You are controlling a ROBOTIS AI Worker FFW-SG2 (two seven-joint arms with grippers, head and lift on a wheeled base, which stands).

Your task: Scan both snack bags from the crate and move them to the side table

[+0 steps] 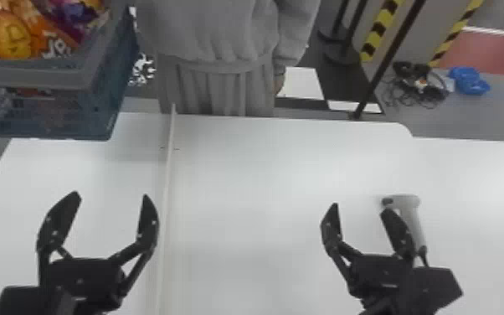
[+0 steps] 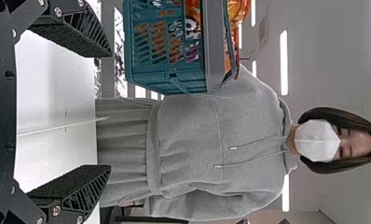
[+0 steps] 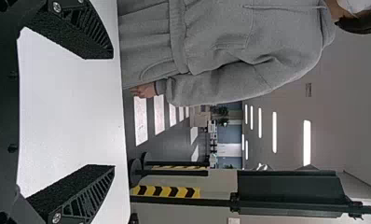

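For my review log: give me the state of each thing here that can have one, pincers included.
Left pincer: open, empty
Right pincer: open, empty
Crate: upright, uncovered, loaded with snack bags
Snack bags: in the crate, not gripped
Scanner: lying on the table, not gripped

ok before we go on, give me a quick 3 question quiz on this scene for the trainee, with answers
1. True or false: snack bags are inside the crate.
2. Where is the handheld scanner?
a) in the crate
b) on the white table
c) between the left gripper's fingers
3. Fill in the blank: the fingers of both the left gripper and the right gripper are ____ (open or shut).

Key: 1 true; 2 b; 3 open
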